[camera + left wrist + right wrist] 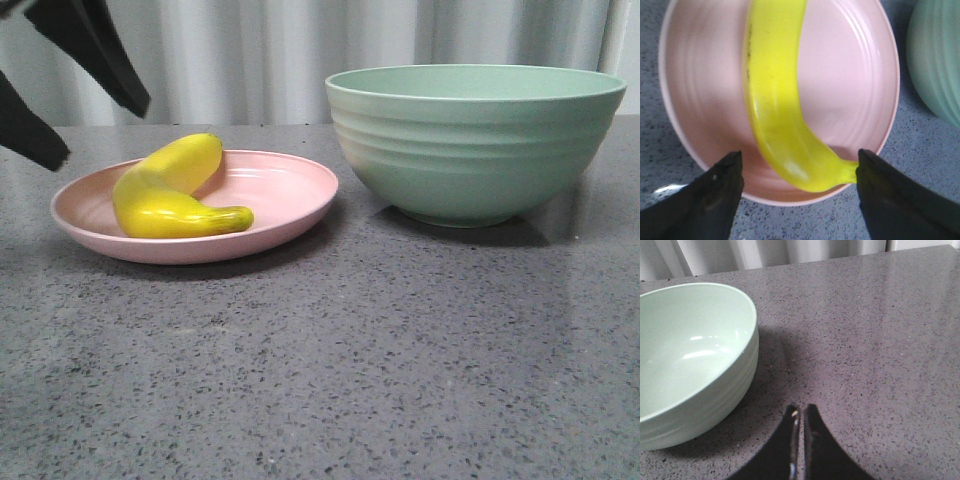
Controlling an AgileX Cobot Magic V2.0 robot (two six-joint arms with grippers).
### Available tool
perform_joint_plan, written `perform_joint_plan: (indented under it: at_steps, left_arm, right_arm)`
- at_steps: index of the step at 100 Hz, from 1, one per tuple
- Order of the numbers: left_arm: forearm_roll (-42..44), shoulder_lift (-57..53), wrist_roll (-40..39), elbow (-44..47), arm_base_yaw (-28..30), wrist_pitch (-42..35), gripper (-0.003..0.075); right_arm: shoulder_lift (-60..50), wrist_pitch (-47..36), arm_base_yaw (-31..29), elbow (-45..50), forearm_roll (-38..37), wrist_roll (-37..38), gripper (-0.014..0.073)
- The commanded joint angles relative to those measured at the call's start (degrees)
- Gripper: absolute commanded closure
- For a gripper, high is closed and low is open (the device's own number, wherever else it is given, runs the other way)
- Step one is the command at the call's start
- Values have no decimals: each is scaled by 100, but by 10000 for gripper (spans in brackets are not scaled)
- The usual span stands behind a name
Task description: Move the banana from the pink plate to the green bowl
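Observation:
The yellow banana [170, 190] lies on the pink plate [285, 190] at the left of the table. The green bowl [475, 140] stands to the plate's right, empty. My left gripper [95, 120] is open and hovers above the plate's left edge. In the left wrist view the gripper [799, 162] has its jaws wide apart over the banana's [777, 100] narrow end, above the plate [850, 75], with nothing held. My right gripper [800, 412] is shut and empty above bare table beside the bowl [690, 365]; it is out of the front view.
The grey speckled tabletop [350, 360] runs to a white curtain [260, 50] at the back. The bowl's rim [935, 55] shows beside the plate in the left wrist view.

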Motion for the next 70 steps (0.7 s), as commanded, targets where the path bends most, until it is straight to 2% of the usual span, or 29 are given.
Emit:
perform_joint_plan:
  at_steps: [1, 44, 70]
  left_arm:
    - [-248, -39, -13, -189, -195, -353, 280]
    - [331, 248, -79, -201, -311, -536, 280]
    - [343, 257, -137, -201, -311, -748, 280]
  right_arm:
    - [23, -502, -1, -194, -30, -27, 666]
    - [23, -502, -1, -194, -30, -27, 666]
    - [23, -563, -1, -194, -30, -27, 666]
